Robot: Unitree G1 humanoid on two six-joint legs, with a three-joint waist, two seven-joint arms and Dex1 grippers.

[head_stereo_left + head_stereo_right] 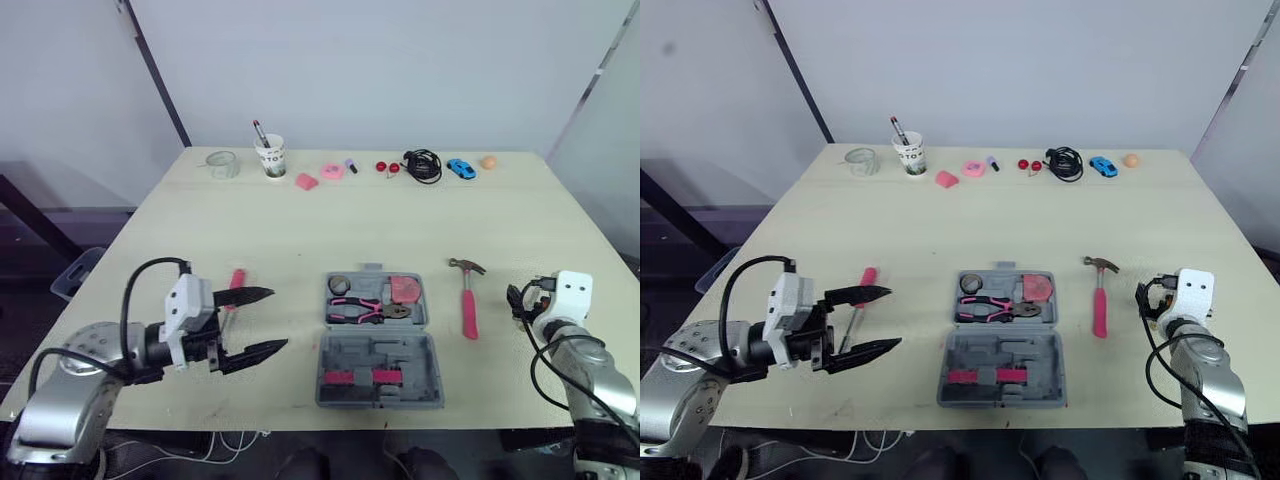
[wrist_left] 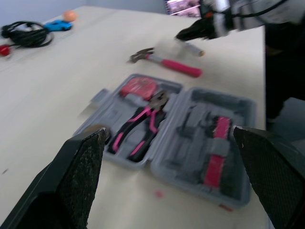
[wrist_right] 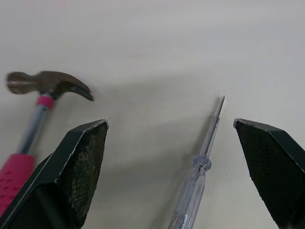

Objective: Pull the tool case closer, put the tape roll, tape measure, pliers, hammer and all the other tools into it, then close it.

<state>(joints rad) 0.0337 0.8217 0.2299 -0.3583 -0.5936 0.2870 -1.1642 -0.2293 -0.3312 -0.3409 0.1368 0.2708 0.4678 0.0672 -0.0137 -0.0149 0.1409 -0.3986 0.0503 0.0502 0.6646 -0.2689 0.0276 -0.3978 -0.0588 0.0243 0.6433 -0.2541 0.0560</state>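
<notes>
Two grippers: both are standing with fingers spread wide, and neither is gripping anything.
Tool case (image 1: 400,352): is lying open at 6 o'clock on the table (image 1: 300,220), close to the front edge.
Loaded tools: the tape roll (image 1: 339,285), tape measure (image 1: 405,290) and pliers (image 1: 365,312) are sitting in the far half of the case.
Hammer (image 1: 468,315): is lying on the table just beside the case at its 3 o'clock, with its head toward 12 o'clock.
Red-handled screwdriver (image 1: 237,278): is lying at 9 o'clock of the case, with its handle toward 12 o'clock.
Clear screwdriver (image 3: 200,171): is lying on bare table at 3 o'clock of the hammer.
Step in hand (judged): the right arm appears to be lining up on the clear screwdriver.
Doing it well: the fingers should be coming down either side of the thicker handle, not the thin shaft. They should close squarely across it, since a slim round body is likely to roll or slip. The hammer head needs to be kept clear.
Right gripper (image 3: 170,125): is hovering well above the clear screwdriver with its fingers far apart, touching neither the tool nor the hammer.
Left gripper (image 1: 278,320): is hovering at 9 o'clock of the case and pointing toward it, wide open and empty. The red-handled screwdriver is lying well below its fingers, and there is no contact.
</notes>
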